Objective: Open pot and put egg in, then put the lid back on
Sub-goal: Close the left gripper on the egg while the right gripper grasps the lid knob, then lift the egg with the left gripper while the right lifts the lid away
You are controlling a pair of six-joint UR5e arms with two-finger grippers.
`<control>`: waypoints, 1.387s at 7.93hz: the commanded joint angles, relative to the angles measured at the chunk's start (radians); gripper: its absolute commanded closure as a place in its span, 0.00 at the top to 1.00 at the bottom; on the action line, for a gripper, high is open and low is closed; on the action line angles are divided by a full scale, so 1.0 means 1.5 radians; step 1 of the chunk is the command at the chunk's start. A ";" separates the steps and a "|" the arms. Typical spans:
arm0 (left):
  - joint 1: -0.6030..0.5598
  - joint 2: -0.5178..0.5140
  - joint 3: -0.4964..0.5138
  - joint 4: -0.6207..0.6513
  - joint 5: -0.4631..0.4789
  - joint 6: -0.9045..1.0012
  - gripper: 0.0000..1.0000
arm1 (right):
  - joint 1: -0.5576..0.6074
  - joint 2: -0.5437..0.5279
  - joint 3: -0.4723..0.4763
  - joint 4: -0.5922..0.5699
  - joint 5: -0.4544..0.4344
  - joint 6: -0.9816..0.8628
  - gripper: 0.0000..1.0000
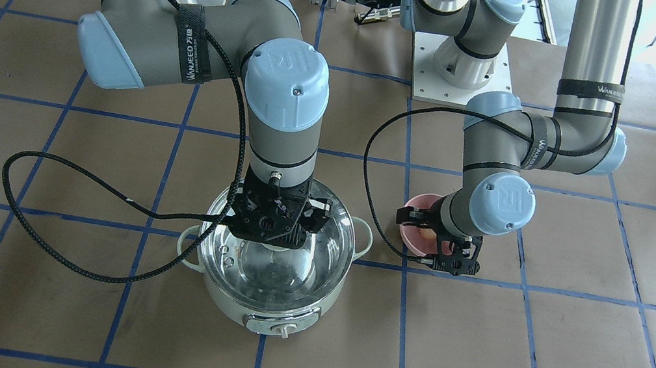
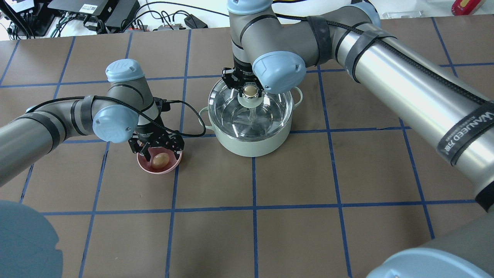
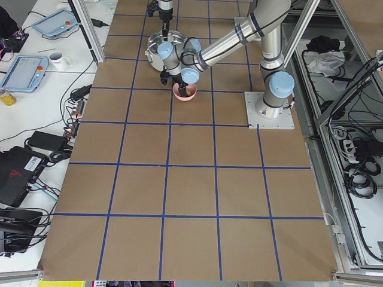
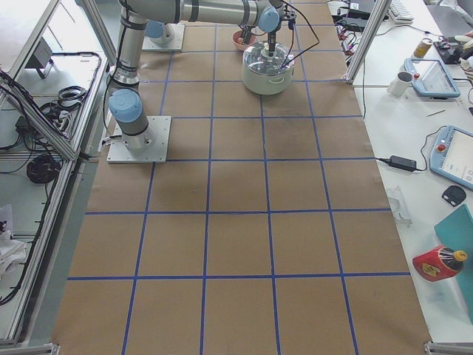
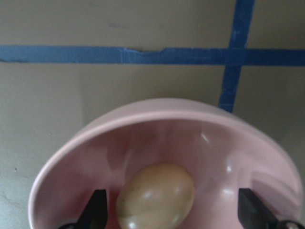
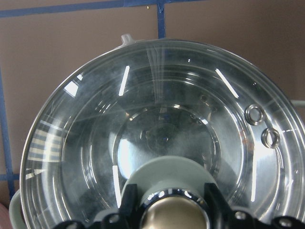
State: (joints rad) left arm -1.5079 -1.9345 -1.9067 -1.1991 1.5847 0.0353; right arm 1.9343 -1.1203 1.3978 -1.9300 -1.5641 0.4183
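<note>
The lid (image 2: 270, 112) seals the pot (image 2: 251, 144) (right gripper (image 2: 250, 92) clamped on its knob (image 6: 174, 217)); pink bowl (image 2: 143, 164) with left gripper (image 2: 158, 153) crowds 1 flank; you get open table (image 2: 293, 173) past the pot's dial (image 1: 278, 329).

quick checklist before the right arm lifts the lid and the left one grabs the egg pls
1. Right claw centred on the lid's knob: ok.
2. Right claw clamped on the knob: ok.
3. Pot open for the egg: not ok, the lid sits on it.
4. Egg lying in the pink bowl, between the fingers of the left claw: ok.
5. Left claw shut on the egg: not ok, it is open with a gap on each side.
</note>
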 commanded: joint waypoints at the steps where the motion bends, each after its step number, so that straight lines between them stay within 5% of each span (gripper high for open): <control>1: 0.000 -0.002 0.000 0.003 0.001 0.001 0.71 | -0.006 -0.034 -0.001 0.016 0.010 -0.018 0.00; 4: 0.000 -0.001 0.001 0.003 0.000 0.000 0.33 | -0.064 -0.127 0.001 0.095 0.003 -0.097 0.00; 11: -0.009 0.095 0.104 -0.103 -0.006 -0.012 0.25 | -0.325 -0.242 0.011 0.237 -0.001 -0.426 0.00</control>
State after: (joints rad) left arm -1.5112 -1.8507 -1.8011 -1.3183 1.5823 0.0229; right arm 1.5381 -1.4703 1.4035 -1.5934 -1.5655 -0.0852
